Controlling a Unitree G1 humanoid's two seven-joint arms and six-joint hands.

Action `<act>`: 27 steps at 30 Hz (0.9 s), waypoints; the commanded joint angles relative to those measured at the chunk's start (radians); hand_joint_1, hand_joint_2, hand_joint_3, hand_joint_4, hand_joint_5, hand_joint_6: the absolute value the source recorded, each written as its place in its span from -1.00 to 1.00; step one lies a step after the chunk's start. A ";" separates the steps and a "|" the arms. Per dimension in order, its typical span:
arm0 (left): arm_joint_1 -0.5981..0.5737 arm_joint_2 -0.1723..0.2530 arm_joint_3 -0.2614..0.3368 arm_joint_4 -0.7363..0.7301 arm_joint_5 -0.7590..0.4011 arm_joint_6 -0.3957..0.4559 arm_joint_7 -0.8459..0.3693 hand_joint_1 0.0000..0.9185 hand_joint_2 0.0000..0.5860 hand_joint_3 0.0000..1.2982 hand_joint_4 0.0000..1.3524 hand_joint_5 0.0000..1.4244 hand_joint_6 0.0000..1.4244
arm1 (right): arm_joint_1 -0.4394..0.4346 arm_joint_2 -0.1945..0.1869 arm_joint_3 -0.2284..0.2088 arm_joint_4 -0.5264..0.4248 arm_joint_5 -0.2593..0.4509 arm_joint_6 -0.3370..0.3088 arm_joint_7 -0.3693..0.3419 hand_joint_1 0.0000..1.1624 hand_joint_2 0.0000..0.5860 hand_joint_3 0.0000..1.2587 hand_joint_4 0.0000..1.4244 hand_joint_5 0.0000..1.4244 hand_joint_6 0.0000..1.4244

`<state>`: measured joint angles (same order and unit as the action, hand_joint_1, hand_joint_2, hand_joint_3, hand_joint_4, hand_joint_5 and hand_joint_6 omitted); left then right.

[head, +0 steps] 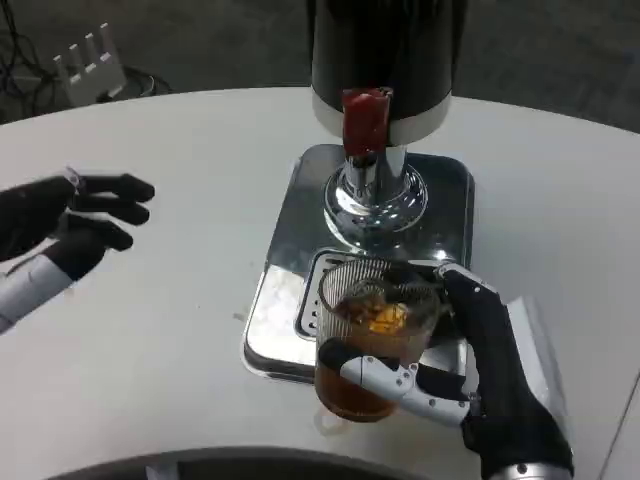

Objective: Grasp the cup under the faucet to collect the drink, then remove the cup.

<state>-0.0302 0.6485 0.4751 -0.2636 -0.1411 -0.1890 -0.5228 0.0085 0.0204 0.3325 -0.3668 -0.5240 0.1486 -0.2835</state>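
Writing was nowhere legible. Upright in the air was the clear ribbed plastic cup (372, 335), amber drink inside, above the near edge of the shiny steel drip tray (290, 240), grasped by the right hand (470, 370). Above, the red-handled faucet (366, 120) hung from the cropped black dispenser (388, 50). The left hand (75, 220) hovered apart, loosely released.

We saw a white desk (180, 350) with a rounded far edge set against dark grey flooring (230, 40). Beyond that edge, at the upper left, a small white object with upright prongs (90, 62) stood on the floor, and dark cables (20, 50) trailed beside it. A narrow seam crossed the desk's lower right corner.
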 commanded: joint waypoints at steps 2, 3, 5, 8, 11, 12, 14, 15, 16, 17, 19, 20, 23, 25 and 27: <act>0.088 -0.017 -0.020 -0.025 0.063 -0.070 0.024 -1.00 -0.86 -0.41 -0.45 -0.39 -0.44 | 0.009 -0.016 -0.011 -0.060 -0.004 -0.049 0.025 0.60 -0.63 0.48 0.40 0.47 -0.12; 0.102 -0.021 -0.025 -0.027 0.070 -0.080 0.027 -1.00 -0.86 -0.41 -0.45 -0.41 -0.45 | 0.011 -0.019 -0.014 -0.066 -0.005 -0.052 0.027 0.60 -0.63 0.48 0.40 0.47 -0.12; 0.133 -0.030 -0.037 -0.035 0.096 -0.106 0.032 -1.00 -0.86 -0.41 -0.45 -0.42 -0.46 | 0.013 -0.028 -0.017 -0.079 -0.008 -0.057 0.034 0.60 -0.63 0.48 0.40 0.47 -0.12; 0.170 -0.034 -0.058 -0.044 0.139 -0.141 0.036 -1.00 -0.86 -0.44 -0.49 -0.46 -0.47 | 0.019 -0.053 -0.025 -0.103 -0.013 -0.074 0.049 0.60 -0.63 0.49 0.40 0.47 -0.12; 0.211 -0.038 -0.079 -0.047 0.188 -0.170 0.044 -1.00 -0.86 -0.46 -0.54 -0.51 -0.49 | 0.029 -0.093 -0.038 -0.134 -0.019 -0.099 0.074 0.61 -0.63 0.49 0.40 0.47 -0.12; 0.221 -0.039 -0.082 -0.048 0.199 -0.178 0.048 -1.00 -0.86 -0.47 -0.56 -0.54 -0.51 | 0.032 -0.106 -0.044 -0.143 -0.023 -0.108 0.081 0.61 -0.63 0.49 0.40 0.47 -0.12; 0.250 -0.041 -0.092 -0.057 0.235 -0.205 0.055 -1.00 -0.86 -0.49 -0.60 -0.58 -0.52 | 0.036 -0.124 -0.057 -0.162 -0.023 -0.122 0.097 0.61 -0.63 0.49 0.40 0.47 -0.12; 0.264 -0.040 -0.097 -0.062 0.254 -0.216 0.059 -1.00 -0.84 -0.51 -0.63 -0.60 -0.54 | 0.037 -0.129 -0.064 -0.171 -0.019 -0.125 0.104 0.61 -0.63 0.49 0.40 0.47 -0.12; 0.276 -0.040 -0.104 -0.068 0.273 -0.226 0.063 -1.00 -0.83 -0.53 -0.66 -0.63 -0.56 | 0.034 -0.137 -0.068 -0.178 -0.024 -0.133 0.109 0.61 -0.63 0.50 0.40 0.47 -0.12; 0.284 -0.038 -0.109 -0.073 0.290 -0.232 0.067 -1.00 -0.83 -0.56 -0.68 -0.65 -0.58 | 0.033 -0.142 -0.071 -0.186 -0.024 -0.138 0.114 0.61 -0.63 0.50 0.40 0.47 -0.12; 0.295 -0.038 -0.115 -0.082 0.317 -0.240 0.073 -1.00 -0.83 -0.59 -0.75 -0.71 -0.62 | 0.033 -0.154 -0.076 -0.202 -0.025 -0.143 0.128 0.61 -0.63 0.50 0.40 0.48 -0.11; 0.299 -0.037 -0.117 -0.088 0.331 -0.244 0.076 -1.00 -0.83 -0.61 -0.77 -0.73 -0.64 | 0.034 -0.158 -0.078 -0.207 -0.024 -0.146 0.133 0.61 -0.63 0.50 0.40 0.48 -0.11; 0.307 -0.034 -0.119 -0.101 0.358 -0.245 0.081 -1.00 -0.81 -0.64 -0.82 -0.77 -0.65 | 0.047 -0.164 -0.086 -0.226 -0.022 -0.153 0.144 0.61 -0.63 0.51 0.41 0.49 -0.10; 0.313 -0.033 -0.120 -0.111 0.375 -0.242 0.084 -1.00 -0.81 -0.67 -0.87 -0.83 -0.67 | 0.058 -0.168 -0.091 -0.239 -0.022 -0.156 0.150 0.62 -0.63 0.51 0.41 0.50 -0.10; 0.320 -0.032 -0.123 -0.122 0.389 -0.238 0.084 -1.00 -0.81 -0.71 -0.92 -0.86 -0.70 | 0.068 -0.178 -0.095 -0.254 -0.025 -0.167 0.156 0.62 -0.64 0.51 0.42 0.51 -0.09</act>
<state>0.2694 0.6099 0.3601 -0.3711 0.2194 -0.4217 -0.4502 0.0685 -0.1559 0.2440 -0.5678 -0.5473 0.0450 -0.1301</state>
